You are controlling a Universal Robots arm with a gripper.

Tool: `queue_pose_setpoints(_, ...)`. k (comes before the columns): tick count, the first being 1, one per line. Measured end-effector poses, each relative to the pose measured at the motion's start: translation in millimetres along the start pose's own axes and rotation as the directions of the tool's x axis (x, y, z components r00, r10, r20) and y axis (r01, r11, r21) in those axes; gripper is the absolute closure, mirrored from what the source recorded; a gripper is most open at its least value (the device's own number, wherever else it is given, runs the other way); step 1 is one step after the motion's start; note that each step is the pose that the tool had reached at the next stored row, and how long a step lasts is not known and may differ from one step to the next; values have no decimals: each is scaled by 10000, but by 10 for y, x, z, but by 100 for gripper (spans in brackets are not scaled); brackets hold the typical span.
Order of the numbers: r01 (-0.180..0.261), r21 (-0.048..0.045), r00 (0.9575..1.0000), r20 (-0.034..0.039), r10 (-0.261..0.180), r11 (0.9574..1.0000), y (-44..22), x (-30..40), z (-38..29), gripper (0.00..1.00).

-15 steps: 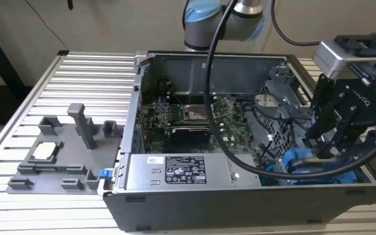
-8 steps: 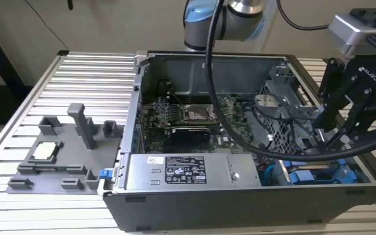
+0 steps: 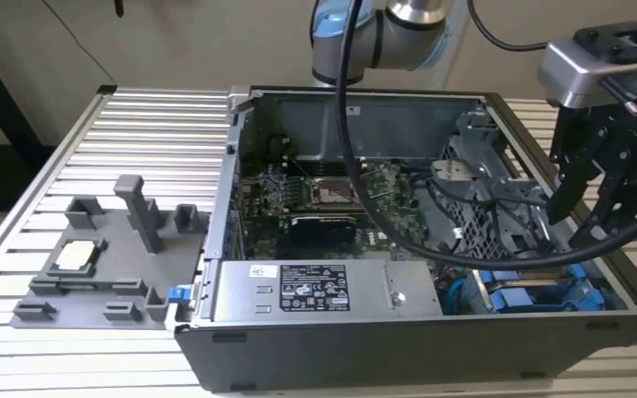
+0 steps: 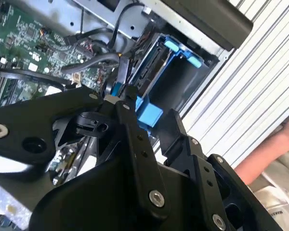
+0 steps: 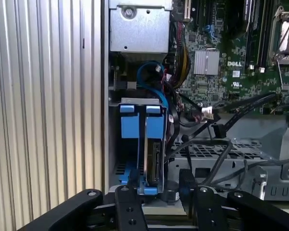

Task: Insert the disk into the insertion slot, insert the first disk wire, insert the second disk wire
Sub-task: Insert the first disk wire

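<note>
The disk (image 5: 154,159), a silver drive in a bright blue carrier, stands on edge inside the insertion slot (image 5: 119,169), a grey metal bay at the case's corner. My gripper (image 5: 159,185) sits over the disk's near end, its black fingers (image 5: 129,204) on either side of the blue bracket. In the second wrist view the blue end (image 4: 149,113) lies between the open tips of my gripper (image 4: 151,108). In the exterior view my gripper (image 3: 582,236) hangs over the blue bay (image 3: 534,297). Two loose wire plugs (image 5: 209,115) lie beside the bay, unconnected.
The open case holds a green motherboard (image 3: 318,199) and a grey power box with a sticker (image 3: 313,290). Black cables (image 3: 463,240) cross near the bay. A grey fixture tray (image 3: 97,257) sits on the ribbed table. A person's arm (image 4: 265,154) rests outside the case.
</note>
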State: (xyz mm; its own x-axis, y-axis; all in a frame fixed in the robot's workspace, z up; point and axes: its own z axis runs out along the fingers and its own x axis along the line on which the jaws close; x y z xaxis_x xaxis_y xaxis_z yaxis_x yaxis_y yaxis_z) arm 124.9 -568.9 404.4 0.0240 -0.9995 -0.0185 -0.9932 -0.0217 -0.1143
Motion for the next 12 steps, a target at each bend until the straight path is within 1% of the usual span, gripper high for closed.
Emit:
queue_pose_setpoints(1, 5, 172, 10000, -4, -5, 9999, 4, -5, 0, 54)
queue_pose_setpoints(2, 20, 307, 10000, -5, -20, 9995, 7, -18, 3, 54)
queue_pose_setpoints(3, 47, 397, 10000, -12, -47, 9992, 8, -39, 10, 54)
queue_pose_setpoints(5, 114, 536, 9999, -42, -112, 9985, 11, -92, 27, 54)
queue_pose_setpoints(8, 215, 716, 9997, -86, -209, 9972, 19, -169, 56, 54)
queue_pose_setpoints(10, 246, 839, 9996, -121, -237, 9962, 41, -192, 72, 54)
queue_pose_setpoints(12, 268, 974, 9996, -139, -255, 9949, 69, -212, 90, 54)
